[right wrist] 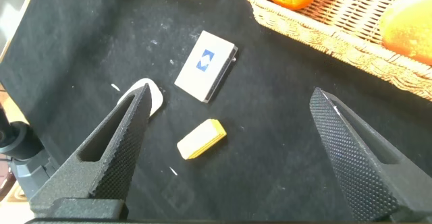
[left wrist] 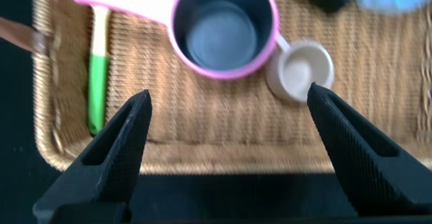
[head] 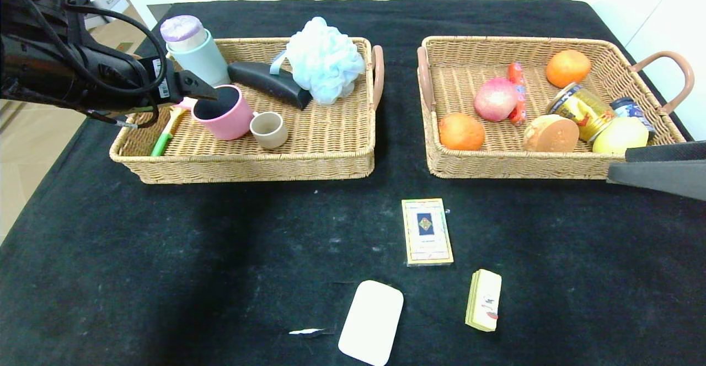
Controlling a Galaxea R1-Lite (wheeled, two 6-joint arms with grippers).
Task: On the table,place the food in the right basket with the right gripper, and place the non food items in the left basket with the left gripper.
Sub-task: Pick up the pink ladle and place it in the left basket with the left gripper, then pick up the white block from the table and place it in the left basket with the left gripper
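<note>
Black cloth covers the worktop [head: 138, 256]. Right end effector [right wrist: 226, 150], wide open and empty, is nearest the yellow block [right wrist: 201, 139], lying long-ways below it. Left end effector [left wrist: 226, 126] is open over the pink saucepan [left wrist: 224, 27].

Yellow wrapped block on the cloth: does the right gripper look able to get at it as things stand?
Probably yes. The yellow wrapped block lies alone on the table, apart from the card box and white bar, and the right gripper hangs over it with fingers spread.
</note>
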